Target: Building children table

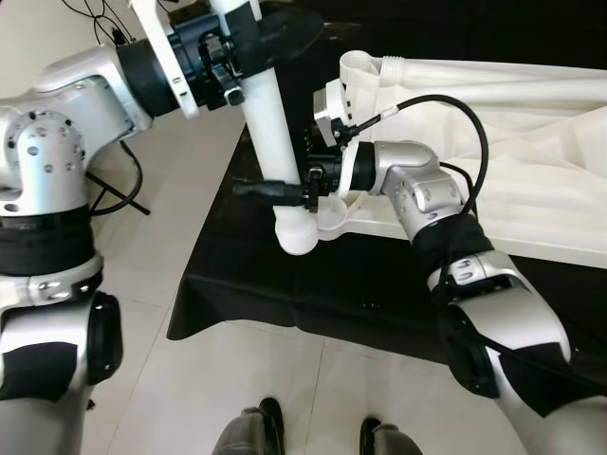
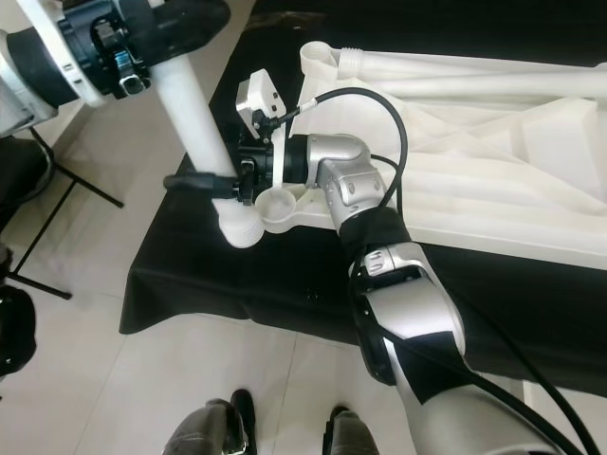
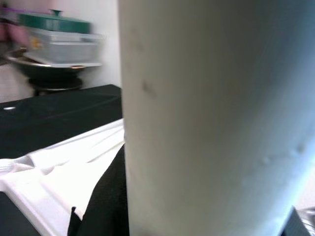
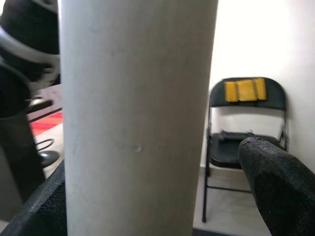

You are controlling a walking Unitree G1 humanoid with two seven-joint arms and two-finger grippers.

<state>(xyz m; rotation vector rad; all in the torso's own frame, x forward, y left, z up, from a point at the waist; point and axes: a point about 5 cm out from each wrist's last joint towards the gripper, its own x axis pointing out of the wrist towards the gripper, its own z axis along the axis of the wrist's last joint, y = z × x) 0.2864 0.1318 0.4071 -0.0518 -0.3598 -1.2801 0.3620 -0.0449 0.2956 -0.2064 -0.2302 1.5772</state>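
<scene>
A white tubular table leg (image 1: 270, 123) stands tilted over the front left corner of the white table top (image 1: 493, 133), which lies upside down on a black cloth (image 1: 237, 284). My left gripper (image 1: 267, 40) is shut on the leg's upper part. My right gripper (image 1: 281, 190) is open around it low down, one black finger (image 1: 256, 188) crossing its front. The leg's lower end (image 1: 297, 235) hangs just beside the round corner socket (image 1: 334, 220), not in it. The leg (image 4: 138, 118) sits close up in both wrist views.
A second white leg (image 1: 493, 68) with a threaded end lies along the table top's far edge. Cables (image 1: 123, 190) trail on the tiled floor at the left. A pair of dark shoes (image 1: 270, 427) stands at the near edge. A folding chair (image 4: 246, 128) stands by the wall.
</scene>
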